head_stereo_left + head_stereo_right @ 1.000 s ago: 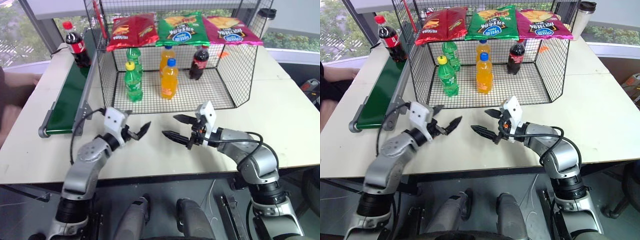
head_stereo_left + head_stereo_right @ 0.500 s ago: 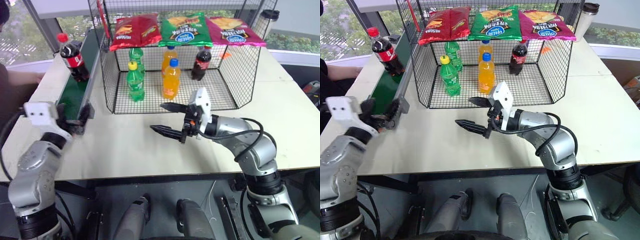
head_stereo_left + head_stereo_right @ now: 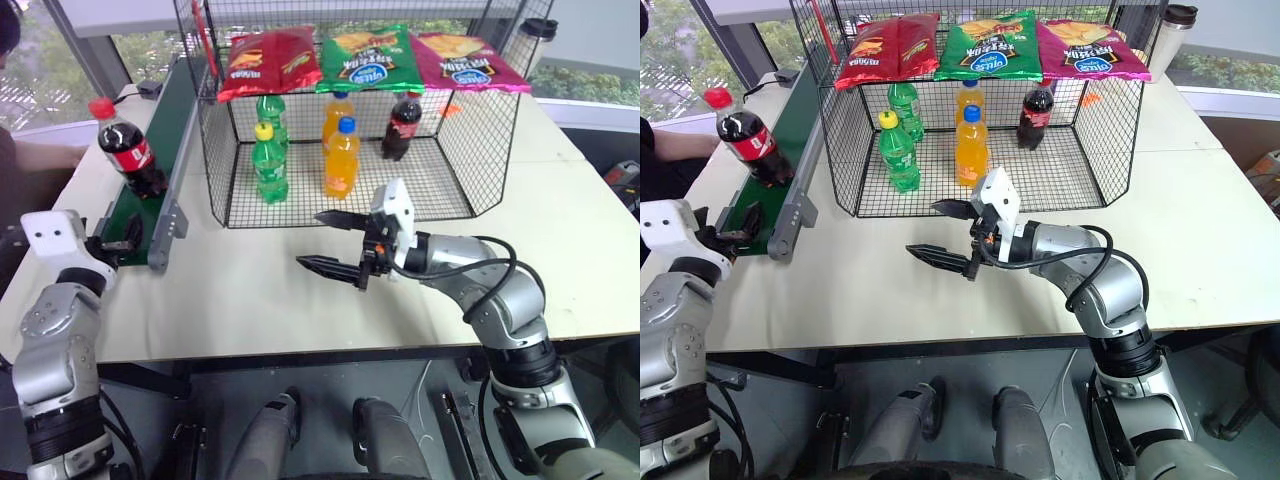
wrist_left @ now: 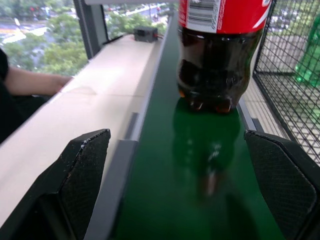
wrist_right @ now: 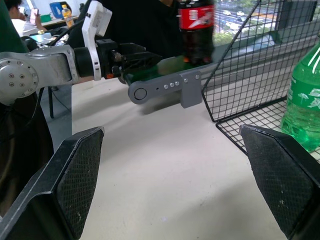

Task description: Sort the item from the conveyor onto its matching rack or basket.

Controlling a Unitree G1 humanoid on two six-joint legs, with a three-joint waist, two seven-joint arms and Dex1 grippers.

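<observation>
Dark-brown cola fills the small bottle [image 3: 122, 147], which stands upright on the green conveyor [image 3: 150, 160] near that belt's near end, red cap up. Just off the belt's end roller, the left pincer [image 3: 117, 243] hovers with its fingers [image 4: 82, 170] spread wide apart, one to each side of the belt line, holding nothing; the bottle stands a little way beyond them, untouched. Beside the conveyor, on the pale counter [image 3: 260, 290], stands the black wire cage [image 3: 445, 150]. Inside it are two green bottles [image 3: 268, 165], two orange bottles [image 3: 341, 158] and a second cola bottle [image 3: 401, 126], probably toward the back wall. Crisp bags [image 3: 365, 55] lie on its top. In front of the cage, the right pincer [image 3: 338, 243] floats above the counter, fingers apart and empty, aimed toward the conveyor.
</observation>
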